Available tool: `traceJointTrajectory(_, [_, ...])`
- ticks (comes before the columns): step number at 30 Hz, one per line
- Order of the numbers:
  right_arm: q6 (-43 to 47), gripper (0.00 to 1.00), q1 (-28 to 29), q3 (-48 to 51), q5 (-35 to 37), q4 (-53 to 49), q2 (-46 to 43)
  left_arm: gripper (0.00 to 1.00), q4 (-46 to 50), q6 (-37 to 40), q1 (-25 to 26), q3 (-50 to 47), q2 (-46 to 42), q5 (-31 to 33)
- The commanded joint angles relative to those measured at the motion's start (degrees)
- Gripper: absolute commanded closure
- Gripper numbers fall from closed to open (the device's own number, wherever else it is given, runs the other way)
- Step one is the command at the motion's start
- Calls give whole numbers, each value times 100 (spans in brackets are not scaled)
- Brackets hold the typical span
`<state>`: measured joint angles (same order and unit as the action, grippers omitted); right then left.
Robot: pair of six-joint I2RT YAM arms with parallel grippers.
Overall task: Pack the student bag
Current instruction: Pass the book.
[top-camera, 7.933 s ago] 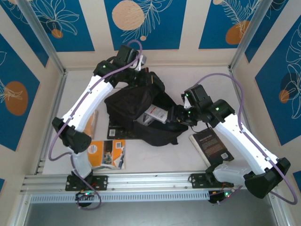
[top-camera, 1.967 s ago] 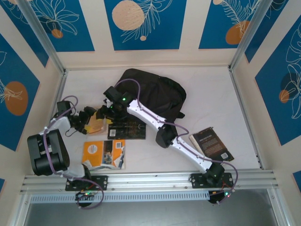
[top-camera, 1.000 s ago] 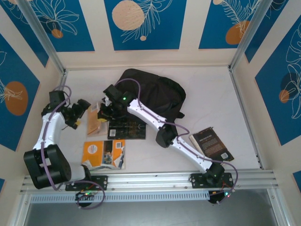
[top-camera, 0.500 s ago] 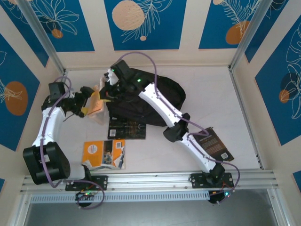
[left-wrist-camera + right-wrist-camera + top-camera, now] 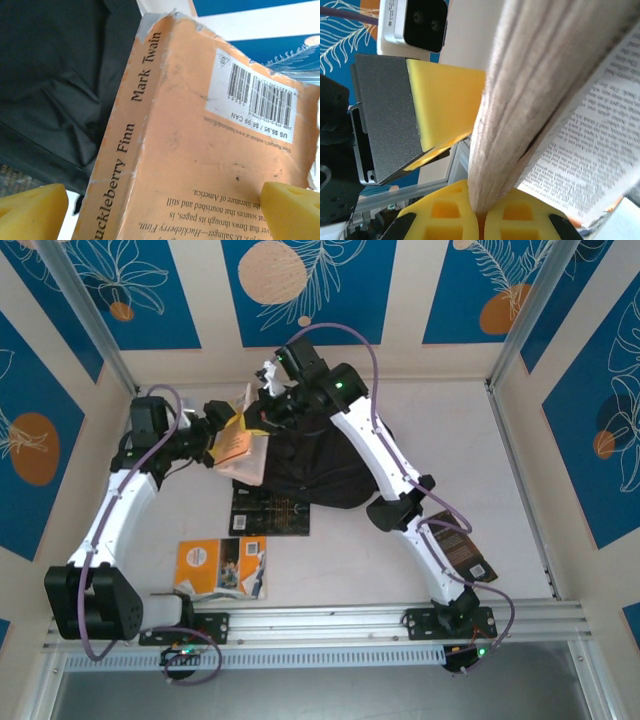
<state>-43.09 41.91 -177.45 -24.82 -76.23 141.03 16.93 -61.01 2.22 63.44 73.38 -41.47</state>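
Right gripper (image 5: pixel 479 212) pinched shut on orange paperback (image 5: pixel 200 150), far left, at student bag (image 5: pixel 320 465) edge. Left gripper (image 5: pixel 161 210) spread wide, straddling it.

orange paperback (image 5: pixel 238 443): lifted off table (image 5: pixel 455 440) | left end effector (image 5: pixel 218 430): moved alongside it

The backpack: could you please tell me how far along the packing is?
Done: nothing I can confirm, as the backpack's inside is hidden. In hand: the right gripper pinches an orange paperback at the backpack's left edge, and the open left gripper straddles it. Left: that paperback goes in, then the black book, the orange booklet and the dark book on the right.
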Motion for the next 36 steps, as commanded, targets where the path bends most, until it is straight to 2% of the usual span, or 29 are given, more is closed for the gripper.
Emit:
traceJointTrajectory(1, [450, 100, -145, -327, -507, -451, -515, 2, -587, -511, 426, -212, -206, -284])
traceJointTrajectory(10, [881, 100, -286, -332, -29, -1819, -900, 10, -1406, -1328, 1004, -586, -712, 46])
traceJointTrajectory(20, [626, 100, -433, -327, 266, -2451, -1104, 35, -1817, -1589, 1330, -748, -1001, 330])
traceJointTrajectory(24, [519, 100, -482, -334, 301, -2529, -1122, 48, -1936, -1629, 1462, -700, -997, 390])
traceJointTrajectory(32, [413, 100, -486, -328, 337, -2538, -1087, 84, -2022, -1645, 1600, -688, -1060, 458])
traceJointTrajectory(34, [402, 93, -481, -329, 435, -2537, -1095, 92, -2007, -1640, 1593, -723, -1122, 520])
traceJointTrajectory(36, [436, 75, -481, -326, 662, -2551, -1132, 96, -1961, -1630, 1600, -753, -1191, 596])
